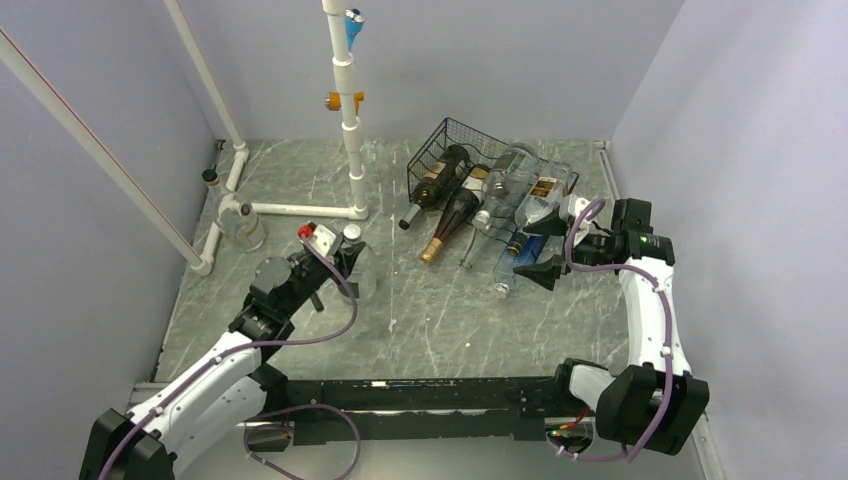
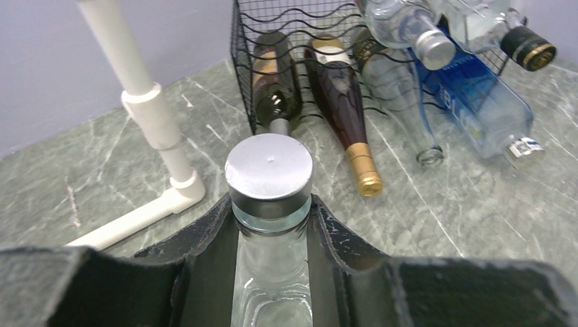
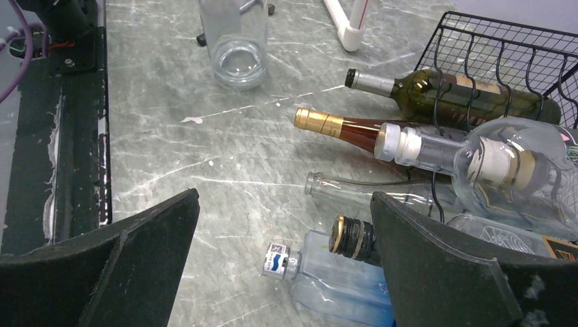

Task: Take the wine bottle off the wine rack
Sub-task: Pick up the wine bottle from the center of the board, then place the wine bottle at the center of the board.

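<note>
Left gripper [image 2: 271, 204] clamps silver-capped clear bottle [image 2: 269, 174] — body cut off; right gripper [image 3: 285, 197] gapes beside wine rack [image 3: 497, 41], probably touching nothing.

Wine rack [image 1: 428, 160] rear right, bottles [image 1: 455, 215] in it; pipe frame [image 1: 352, 140] left.

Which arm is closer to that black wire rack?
The right. The right fingers, open, sit by the bottle necks at the front of the black wire rack; the left fingers grip a clear bottle well off to its left.
</note>
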### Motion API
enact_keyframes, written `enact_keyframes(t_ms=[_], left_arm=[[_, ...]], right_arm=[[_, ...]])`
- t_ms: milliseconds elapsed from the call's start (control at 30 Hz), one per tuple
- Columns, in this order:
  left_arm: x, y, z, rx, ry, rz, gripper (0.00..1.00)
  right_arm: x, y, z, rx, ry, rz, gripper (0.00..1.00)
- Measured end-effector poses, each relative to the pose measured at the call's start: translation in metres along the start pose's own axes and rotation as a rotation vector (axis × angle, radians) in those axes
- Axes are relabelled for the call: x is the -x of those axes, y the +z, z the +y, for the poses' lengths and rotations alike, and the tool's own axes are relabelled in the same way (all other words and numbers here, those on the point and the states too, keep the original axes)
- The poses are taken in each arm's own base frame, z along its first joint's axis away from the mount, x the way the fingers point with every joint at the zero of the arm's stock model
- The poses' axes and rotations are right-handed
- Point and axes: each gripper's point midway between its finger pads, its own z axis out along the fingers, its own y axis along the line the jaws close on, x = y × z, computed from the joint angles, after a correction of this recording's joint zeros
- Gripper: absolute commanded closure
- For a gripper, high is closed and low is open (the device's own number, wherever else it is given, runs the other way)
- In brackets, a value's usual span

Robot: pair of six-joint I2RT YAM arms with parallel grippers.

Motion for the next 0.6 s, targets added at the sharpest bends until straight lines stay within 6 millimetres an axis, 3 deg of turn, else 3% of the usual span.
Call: enact_keyframes(t_ms=[600], left_arm=[[0.033, 0.015, 0.105, 0.287, -0.008, -0.026, 1.00]], right_arm=[[-0.002, 0.000, 0.001, 0.002, -0.012, 0.001, 0.01]])
